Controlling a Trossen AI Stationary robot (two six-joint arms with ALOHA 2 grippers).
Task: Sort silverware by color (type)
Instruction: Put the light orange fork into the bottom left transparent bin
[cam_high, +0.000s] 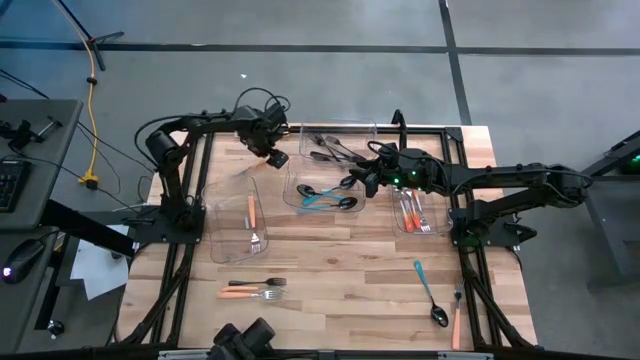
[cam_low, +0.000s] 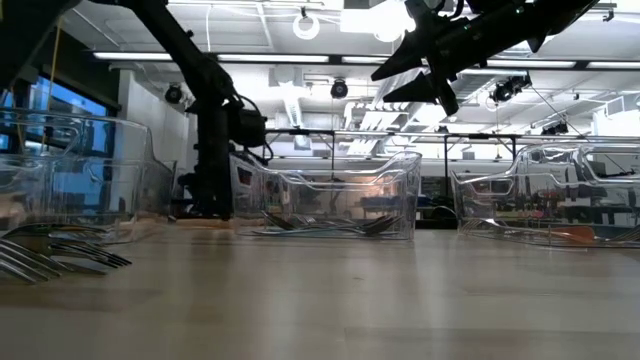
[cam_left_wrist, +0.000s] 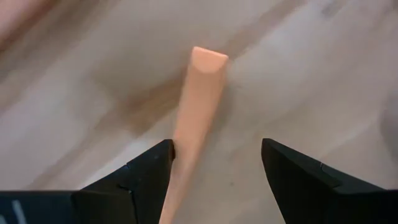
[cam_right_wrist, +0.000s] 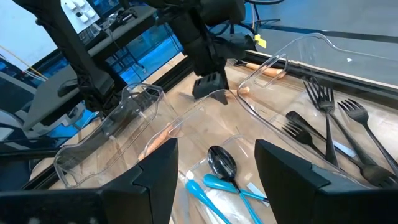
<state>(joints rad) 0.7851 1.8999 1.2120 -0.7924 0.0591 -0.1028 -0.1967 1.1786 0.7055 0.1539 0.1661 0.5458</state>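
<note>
Your left pincer (cam_left_wrist: 214, 171) gapes wide over an orange handle (cam_left_wrist: 198, 112), whose long axis runs straight ahead, against one finger (cam_left_wrist: 146, 171).

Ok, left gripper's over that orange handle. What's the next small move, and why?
Probably nudge the left gripper sideways to centre the orange handle, then close. The jaws are open and the handle lies on the table between them, but it is against one finger with a wide gap to the other. The right gripper waits open above a black spoon.
</note>
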